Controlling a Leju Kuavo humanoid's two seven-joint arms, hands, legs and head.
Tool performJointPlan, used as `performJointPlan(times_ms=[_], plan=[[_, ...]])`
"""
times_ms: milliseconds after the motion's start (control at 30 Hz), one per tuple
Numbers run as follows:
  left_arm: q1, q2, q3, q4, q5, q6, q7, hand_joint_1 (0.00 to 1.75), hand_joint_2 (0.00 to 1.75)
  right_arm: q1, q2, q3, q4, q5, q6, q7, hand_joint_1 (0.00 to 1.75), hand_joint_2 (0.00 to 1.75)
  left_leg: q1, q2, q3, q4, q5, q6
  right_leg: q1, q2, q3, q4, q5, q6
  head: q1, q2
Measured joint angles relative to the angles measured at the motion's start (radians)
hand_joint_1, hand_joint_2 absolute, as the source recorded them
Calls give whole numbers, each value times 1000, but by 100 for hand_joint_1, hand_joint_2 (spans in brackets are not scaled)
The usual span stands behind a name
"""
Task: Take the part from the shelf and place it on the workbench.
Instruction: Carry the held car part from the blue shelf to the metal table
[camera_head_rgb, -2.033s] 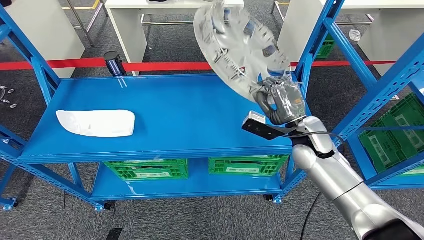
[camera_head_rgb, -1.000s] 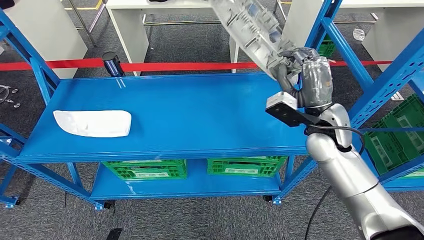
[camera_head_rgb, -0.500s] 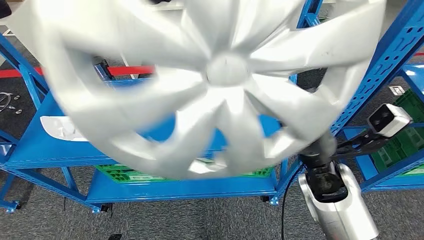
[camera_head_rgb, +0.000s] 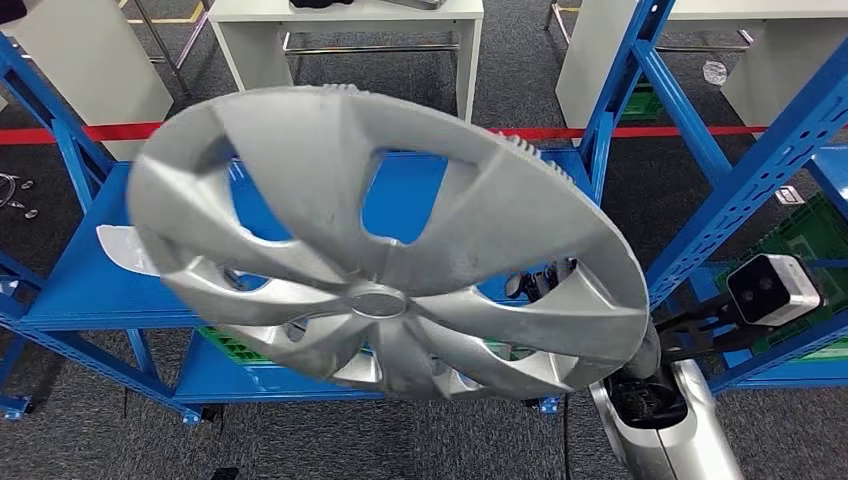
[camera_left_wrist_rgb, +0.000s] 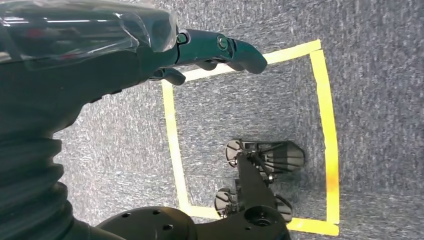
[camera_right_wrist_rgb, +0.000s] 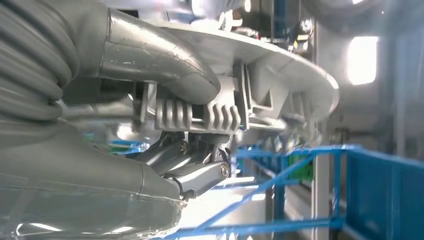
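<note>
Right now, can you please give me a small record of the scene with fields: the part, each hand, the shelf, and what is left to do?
part: silver hubcap, lifted off the shelf and held up close to the head camera
right hand: grips the hubcap at its rim, thumb on one side, fingers on the other
left hand: holds nothing, hangs over grey carpet with yellow tape
shelf: blue, with a white part lying on its left end
left to do: hubcap not yet on the workbench

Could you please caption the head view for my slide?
Right robot hand holds a silver hubcap above the blue shelf.
</note>
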Motion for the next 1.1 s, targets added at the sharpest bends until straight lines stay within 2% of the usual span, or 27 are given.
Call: performJointPlan(times_ms=[67, 100, 133, 200, 267, 300, 367, 433, 467, 500, 533, 600, 633, 667, 767, 800, 833, 867, 933, 967, 1000, 1033, 1100], plan=[[3, -1, -1, -1, 1, -8, 0, 0, 175, 1, 2, 3, -8, 1, 16, -4, 175, 175, 1, -2, -1, 9, -4, -6, -4, -4, 63, -125, 50, 17, 0, 0], [3, -1, -2, -1, 1, -13, 0, 0, 175, 3, 3, 3, -11, 3, 24, -6, 175, 175, 0, -4, -3, 16, -8, -11, -4, -6, 95, -187, 71, 18, 0, 0], [4, -2, -3, -1, 1, -16, 0, 0, 175, 6, 4, 4, -15, 6, 31, -9, 175, 175, -1, -5, -7, 22, -10, -16, -3, -8, 116, -228, 84, 14, 0, 0], [6, -1, -6, -2, 1, -20, 0, 0, 175, 14, 7, 6, -21, 14, 44, -15, 175, 175, -2, -6, -12, 28, -10, -27, 2, -6, 123, -244, 92, -3, -1, 0], [9, 0, -9, -2, 2, -22, 1, 0, 175, 22, 10, 7, -28, 21, 53, -17, 175, 175, 1, -6, -17, 34, -12, -36, -1, -4, 121, -245, 97, -16, -1, 0], [10, 1, -10, -2, 2, -23, 1, 0, 175, 25, 11, 8, -31, 23, 56, -17, 175, 175, 3, -6, -24, 50, -26, -41, -4, -4, 121, -246, 100, -21, -3, 0], [10, 2, -11, -3, 2, -23, 1, 0, 175, 30, 14, 9, -35, 25, 58, -17, 175, 175, 8, -5, -64, 142, -86, -54, -7, -4, 119, -247, 103, -28, -6, 0], [12, 3, -12, -3, 2, -23, 1, 0, 175, 34, 17, 10, -37, 26, 58, -17, 175, 175, 14, -5, -116, 273, -149, -63, -5, -4, 115, -247, 106, -31, -7, 0], [13, 3, -13, -3, 2, -23, 1, 0, 175, 37, 18, 11, -37, 26, 59, -18, 175, 175, 17, -5, -128, 308, -160, -64, -4, -5, 113, -247, 107, -33, -7, 0], [14, 3, -15, -3, 2, -24, 1, 0, 175, 39, 19, 11, -37, 28, 60, -18, 175, 175, 18, -5, -122, 307, -153, -64, -4, -4, 112, -247, 108, -33, -7, 0], [14, 3, -16, -3, 2, -25, 1, 0, 175, 41, 19, 11, -37, 31, 62, -18, 175, 175, 18, -5, -94, 264, -130, -62, -3, -4, 112, -247, 109, -33, -7, 0], [14, 5, -19, -3, 2, -26, 1, 0, 175, 43, 20, 12, -41, 37, 69, -18, 175, 175, 16, -6, -8, 121, -79, -52, -2, -3, 114, -247, 111, -29, -7, 0], [14, 7, -20, -3, 2, -26, 1, 0, 175, 44, 20, 12, -43, 39, 72, -19, 175, 175, 13, -7, 23, 66, -66, -46, -1, -3, 113, -247, 113, -26, -6, 0], [14, 8, -21, -3, 2, -26, 1, 0, 175, 47, 21, 12, -45, 41, 76, -20, 175, 175, 10, -8, 38, 36, -62, -42, 0, -3, 112, -247, 116, -21, -6, 0], [19, 11, -24, -3, 2, -30, 1, 0, 175, 57, 23, 15, -52, 52, 88, -26, 175, 175, 4, -6, 39, 21, -51, -27, -3, -4, 106, -249, 124, -4, -6, 0], [20, 11, -24, -3, 2, -33, 1, 0, 175, 60, 23, 16, -54, 57, 92, -28, 175, 175, 5, -4, 40, 12, -42, -20, -2, -5, 100, -241, 115, -1, -6, 0], [20, 11, -25, -3, 2, -36, 1, 0, 175, 61, 23, 17, -57, 62, 96, -29, 175, 175, 7, -2, 39, 4, -32, -13, -1, -5, 88, -216, 94, -3, -5, 0], [20, 11, -25, -4, 2, -38, 1, 0, 175, 63, 23, 19, -59, 66, 99, -31, 175, 175, 9, 1, 36, -1, -24, -7, -1, -6, 69, -170, 62, -8, -4, 0], [19, 10, -25, -4, 2, -40, 1, 0, 175, 68, 23, 23, -61, 71, 103, -32, 175, 175, 6, 2, 20, 0, -13, 0, 0, -6, 24, -41, -6, -14, -3, 0], [19, 10, -25, -4, 2, -41, 1, 0, 175, 71, 23, 24, -61, 73, 104, -33, 175, 175, 5, 2, 10, 1, -8, 0, 0, -6, 12, 6, -25, -12, -3, 0], [19, 10, -25, -4, 2, -41, 1, 0, 175, 73, 23, 26, -61, 74, 104, -33, 175, 175, 4, 2, 1, 3, -2, -1, -1, -6, 17, 19, -28, -7, -3, 0], [19, 10, -25, -5, 2, -41, 1, 0, 175, 74, 22, 27, -61, 75, 105, -33, 175, 175, 5, 2, -8, 7, 2, -2, -3, -6, 42, -9, -18, 1, -3, 0], [19, 9, -25, -5, 2, -41, 1, 0, 175, 74, 23, 29, -62, 76, 105, -33, 175, 175, 5, 2, -26, 19, 9, -8, -5, -9, 132, -146, 13, 13, -3, 0]])
